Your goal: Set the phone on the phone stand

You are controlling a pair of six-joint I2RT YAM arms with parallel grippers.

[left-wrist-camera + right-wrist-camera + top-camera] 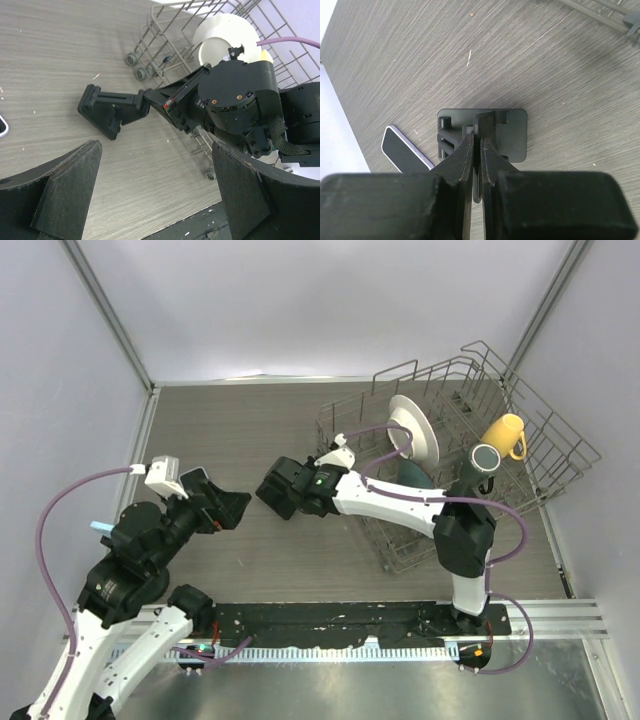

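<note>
Since, I judge, the phone stand (pixel 510 135) needs steadying, my right claw (pixel 479 147) pinches its upright rib directly below; the phone (pixel 402 150) lies flat just left of it; my left claw (pixel 155 190) gapes empty, facing both.

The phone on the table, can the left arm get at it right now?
Probably yes: the phone lies flat, uncovered, and the left fingers stand open close by. The phone stand, clamped in the right fingers, sits just beside it, not over it.
</note>
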